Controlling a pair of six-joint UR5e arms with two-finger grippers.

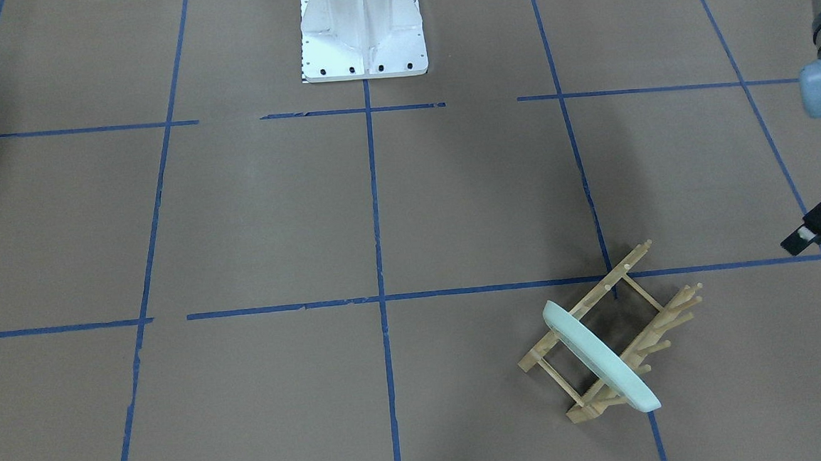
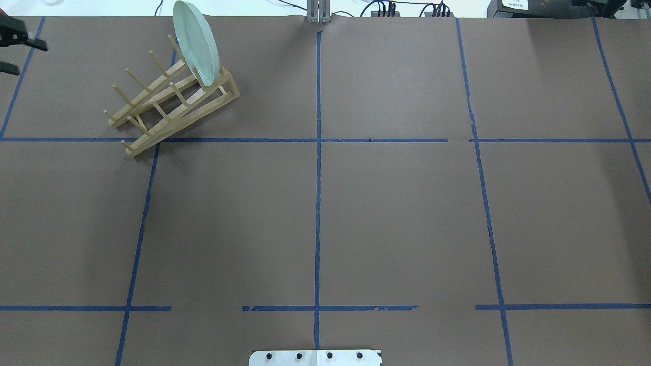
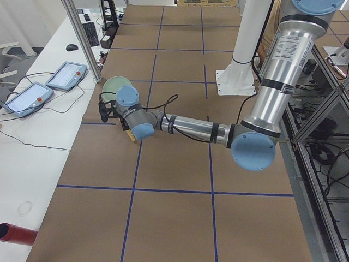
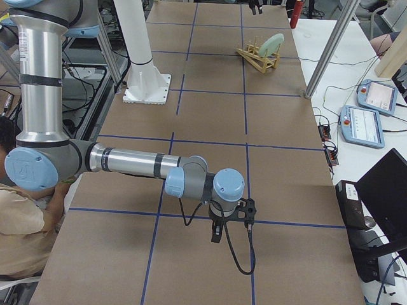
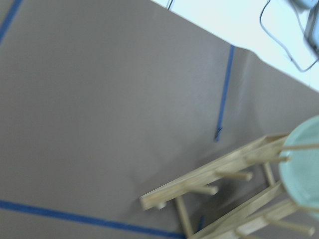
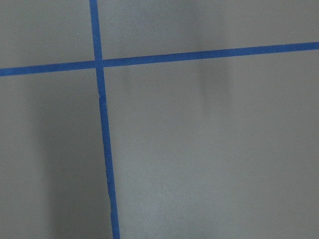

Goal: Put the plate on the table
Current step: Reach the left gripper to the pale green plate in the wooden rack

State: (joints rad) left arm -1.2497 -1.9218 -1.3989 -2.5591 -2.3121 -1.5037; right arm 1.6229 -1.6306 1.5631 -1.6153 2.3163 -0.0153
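The pale mint-green plate [image 2: 196, 43] stands on edge in the end slot of a light wooden peg rack [image 2: 168, 107], on the brown table [image 2: 396, 213] with blue tape lines. It also shows in the front-facing view [image 1: 600, 358] and at the right edge of the left wrist view [image 5: 304, 164]. My left gripper [image 2: 31, 61] hovers open and empty at the table's far left corner, near the rack. My right gripper [image 4: 216, 232] shows only in the exterior right view, far from the plate and well above bare table. It is open.
The white robot base [image 1: 362, 30] stands at the table's near middle edge. A white side bench with two teach pendants [image 3: 49, 87] and a metal post [image 3: 82, 38] runs along the table's far edge behind the rack. A red cylinder [image 3: 16, 233] lies on the bench.
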